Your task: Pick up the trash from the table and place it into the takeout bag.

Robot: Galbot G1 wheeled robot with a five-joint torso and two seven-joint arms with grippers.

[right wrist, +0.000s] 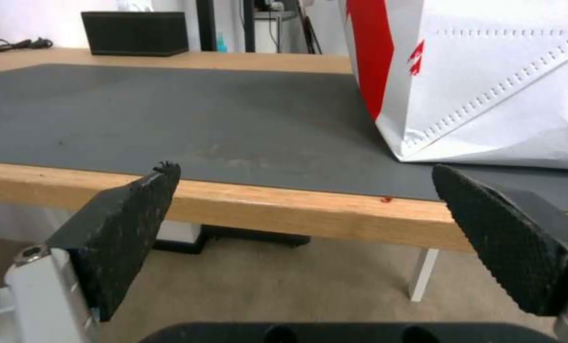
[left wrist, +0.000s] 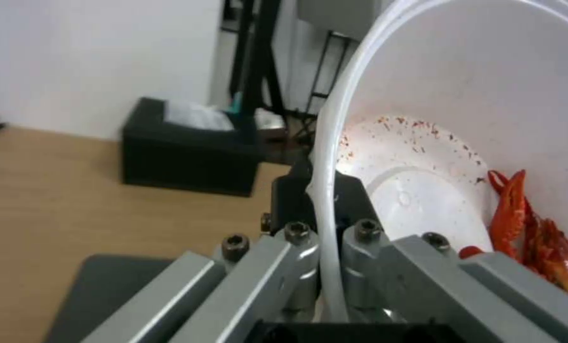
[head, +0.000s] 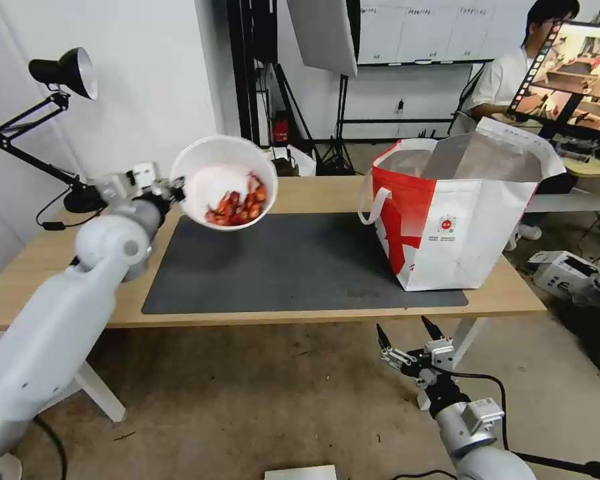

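Note:
My left gripper (head: 173, 190) is shut on the rim of the white round bowl (head: 223, 180), one piece of the trash. It holds the bowl tilted in the air above the left end of the dark grey mat (head: 293, 267). Red shells (head: 240, 205) lie in the bowl's low side. In the left wrist view the bowl's rim (left wrist: 325, 157) runs between the fingers of the left gripper (left wrist: 322, 200), with red shells (left wrist: 538, 243) inside. The red-and-white takeout bag (head: 460, 220) stands open at the table's (head: 313, 190) right end. My right gripper (head: 407, 333) is held open in front of the table's front edge, near the bag (right wrist: 487, 81).
A black tissue box (left wrist: 182, 152) sits at the table's far edge. A black desk lamp (head: 60, 73) stands at the far left corner. A white cardboard box (head: 560, 270) lies on the floor right of the table. Stands and a monitor (head: 573, 73) crowd the back.

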